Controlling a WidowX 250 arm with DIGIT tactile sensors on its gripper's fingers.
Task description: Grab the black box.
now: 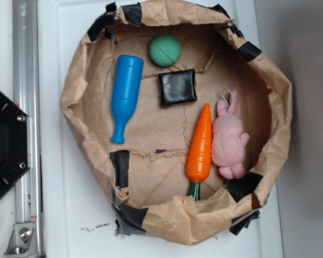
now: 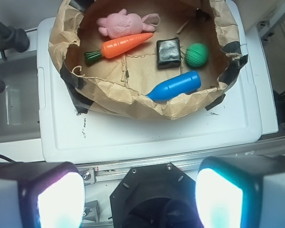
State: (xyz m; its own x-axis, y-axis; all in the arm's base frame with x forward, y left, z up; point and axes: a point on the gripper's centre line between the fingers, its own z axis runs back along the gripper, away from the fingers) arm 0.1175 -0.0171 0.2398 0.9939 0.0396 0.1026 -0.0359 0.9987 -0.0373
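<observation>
My end effector (image 2: 140, 192) hangs high above the scene with its fingers (image 2: 54, 194) spread wide apart and nothing between them, touching nothing (only the wrist view shows them, glowing at the bottom edge). It sits well back from the paper bag (image 1: 75, 91), over the black hexagonal plate (image 2: 152, 194), so I judge the reach has not begun.

The black box (image 1: 177, 87) lies flat on the bag's floor, just below the green ball (image 1: 164, 50) and right of the blue bottle (image 1: 125, 97), with the orange carrot (image 1: 199, 145) and pink bunny (image 1: 229, 142) further off. The bag's rolled-up walls keep everything corralled on the white worktop (image 1: 70, 215). The box has free space on most sides, so a wide-open descent from above looks sensible to me.
</observation>
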